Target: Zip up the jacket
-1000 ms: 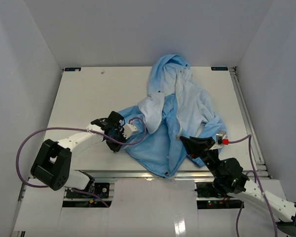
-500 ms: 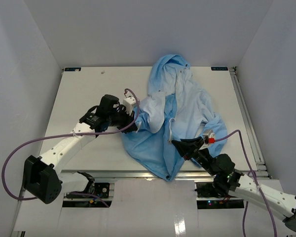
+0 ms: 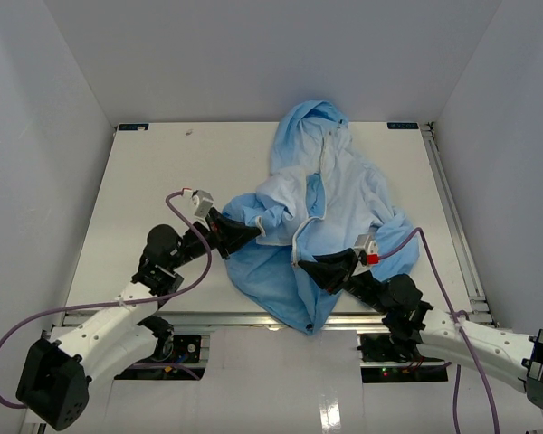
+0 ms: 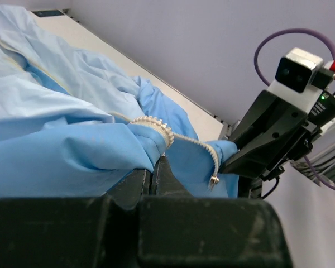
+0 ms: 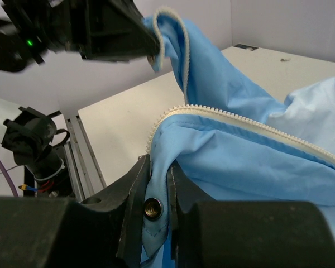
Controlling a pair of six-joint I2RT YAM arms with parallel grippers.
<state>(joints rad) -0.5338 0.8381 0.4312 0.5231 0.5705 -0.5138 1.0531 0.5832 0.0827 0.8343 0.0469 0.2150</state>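
On the white bench (image 3: 145, 172) both jaws pinch zipper edges (image 5: 257, 124) of the light blue hooded fabric jacket (image 3: 353, 194); we should align them taut.

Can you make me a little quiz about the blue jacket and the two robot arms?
1. What is the left gripper pinching? A: the jacket, right by its zipper teeth. B: a white drawcord. C: nothing at all.
2. True or false: the jacket is zipped up to the top.
3. How many grippers are shut on the jacket?

Key
1. A.
2. False. The two rows of zipper teeth are apart and the front is open.
3. Two. The right gripper pinches the blue fabric too.
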